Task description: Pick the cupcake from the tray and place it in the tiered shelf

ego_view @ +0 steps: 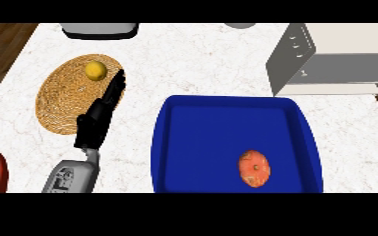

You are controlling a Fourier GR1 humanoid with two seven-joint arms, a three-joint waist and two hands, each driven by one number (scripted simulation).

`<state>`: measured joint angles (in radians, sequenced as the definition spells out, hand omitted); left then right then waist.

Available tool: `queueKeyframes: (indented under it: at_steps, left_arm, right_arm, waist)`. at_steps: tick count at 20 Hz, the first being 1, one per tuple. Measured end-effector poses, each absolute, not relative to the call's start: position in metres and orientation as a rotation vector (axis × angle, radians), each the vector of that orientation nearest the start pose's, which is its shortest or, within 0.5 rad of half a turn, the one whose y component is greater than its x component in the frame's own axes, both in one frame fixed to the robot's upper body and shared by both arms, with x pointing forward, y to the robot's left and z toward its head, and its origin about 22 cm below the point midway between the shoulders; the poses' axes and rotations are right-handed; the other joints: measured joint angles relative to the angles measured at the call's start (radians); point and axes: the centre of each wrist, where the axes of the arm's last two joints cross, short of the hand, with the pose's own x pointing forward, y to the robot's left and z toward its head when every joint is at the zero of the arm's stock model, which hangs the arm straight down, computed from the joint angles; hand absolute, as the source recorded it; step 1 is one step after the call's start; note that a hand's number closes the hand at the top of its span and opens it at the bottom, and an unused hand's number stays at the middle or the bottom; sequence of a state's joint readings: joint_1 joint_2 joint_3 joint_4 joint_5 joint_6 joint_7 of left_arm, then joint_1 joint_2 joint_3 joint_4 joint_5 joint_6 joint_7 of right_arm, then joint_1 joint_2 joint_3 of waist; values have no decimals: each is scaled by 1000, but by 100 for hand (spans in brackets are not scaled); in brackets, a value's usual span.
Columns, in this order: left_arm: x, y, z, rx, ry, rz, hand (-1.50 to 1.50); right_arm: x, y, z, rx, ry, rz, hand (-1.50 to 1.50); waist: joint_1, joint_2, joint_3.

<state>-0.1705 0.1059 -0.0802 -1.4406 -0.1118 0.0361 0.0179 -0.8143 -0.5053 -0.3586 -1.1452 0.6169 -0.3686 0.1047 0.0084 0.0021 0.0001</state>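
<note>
Cupcake lying in blue tray, untouched, left hand w/ fingers straight, extending over woven mat nr lemon

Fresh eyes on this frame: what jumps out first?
The big blue tray at lower right, with the orange cupcake lying near its front right. Next, the left hand, fingers straight, stretched over the edge of the round woven mat, which carries a yellow lemon.

Orange cupcake in blue tray, apparently tipped, grey shelf
</note>
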Motion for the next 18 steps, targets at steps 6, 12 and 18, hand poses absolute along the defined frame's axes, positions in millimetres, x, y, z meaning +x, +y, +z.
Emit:
queueKeyframes:
  at_steps: [6,12,18]
  left_arm:
    - [282,226,16,105,-1583,-263,0]
    - [285,226,14,100,-1581,-257,0]
    - [280,220,12,98,-1574,-261,0]
  right_arm:
    - [386,-380,221,-1482,-1593,-26,-150]
    - [380,-384,222,-1466,-1559,-99,-150]
    - [375,-395,228,-1335,-1619,-184,-150]
  waist:
    - [0,0,0]
    - [-5,-1,0]
    - [-4,-2,0]
